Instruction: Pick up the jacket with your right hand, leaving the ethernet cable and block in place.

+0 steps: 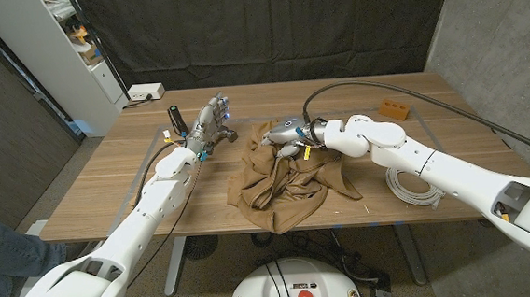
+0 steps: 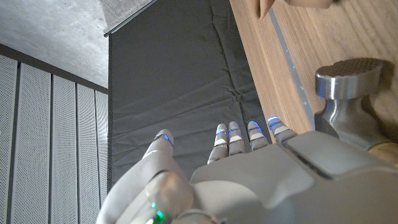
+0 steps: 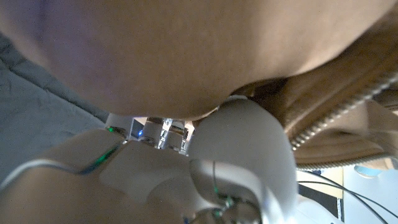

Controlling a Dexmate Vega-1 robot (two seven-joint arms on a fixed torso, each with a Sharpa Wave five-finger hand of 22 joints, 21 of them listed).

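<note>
I stood at a wooden table [image 1: 100,193], seen from my head looking down. At the table's centre lay the jacket [image 1: 287,189], a crumpled brown heap. My right hand [image 1: 290,133] was at the heap's twelve o'clock edge, reaching in from three o'clock, its fingers buried in the cloth; brown fabric pressed right up against my right wrist's camera, and I judged the fingers closed on a fold, though most of the jacket lay on the wood, so the lift was barely begun. The grip sat low at the heap's far edge, I think, so the cloth could rise without dragging its neighbours. The ethernet cable [image 1: 408,183], a pale coil, lay just beside the jacket at three o'clock, under my right forearm. The block [image 1: 393,109], small and orange, sat well apart at about two o'clock. My left hand [image 1: 209,122] waited near ten o'clock, fingers straight and lying close together, thumb apart, holding nothing, kept out of the way. A hammer [image 2: 348,93] lay just beside it.
</note>
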